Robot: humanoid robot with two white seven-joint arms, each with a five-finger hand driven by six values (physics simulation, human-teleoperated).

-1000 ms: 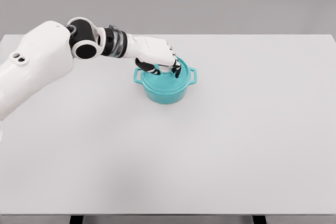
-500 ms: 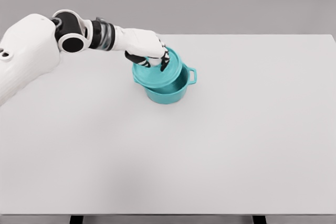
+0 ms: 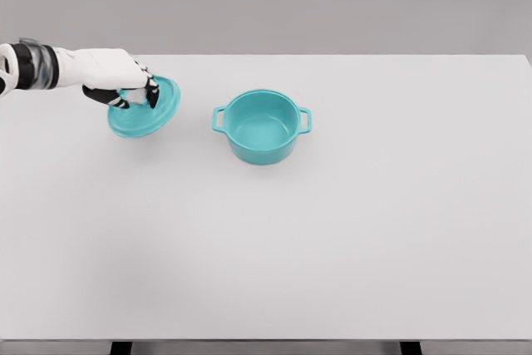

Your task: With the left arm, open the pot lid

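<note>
Left hand (image 3: 116,81) gripping teal lid (image 3: 145,110), tilted, well left of open pot (image 3: 262,126) on white table (image 3: 332,230).

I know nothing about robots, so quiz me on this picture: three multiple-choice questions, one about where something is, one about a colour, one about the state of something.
1. Where is the lid relative to the pot?
A. Resting on the pot
B. Off to the pot's left in the picture
C. Inside the pot

2. What colour are the pot and lid?
A. Red
B. Yellow
C. Teal

3. What is the left hand doing?
A. Gripping the lid with curled fingers
B. Lying flat and empty on the table
C. Holding the pot by a handle

Answers:
1 B: the lid sits clear of the pot, towards the table's left side.
2 C: both show the same blue-green.
3 A: the fingers close around the lid's top.
</note>
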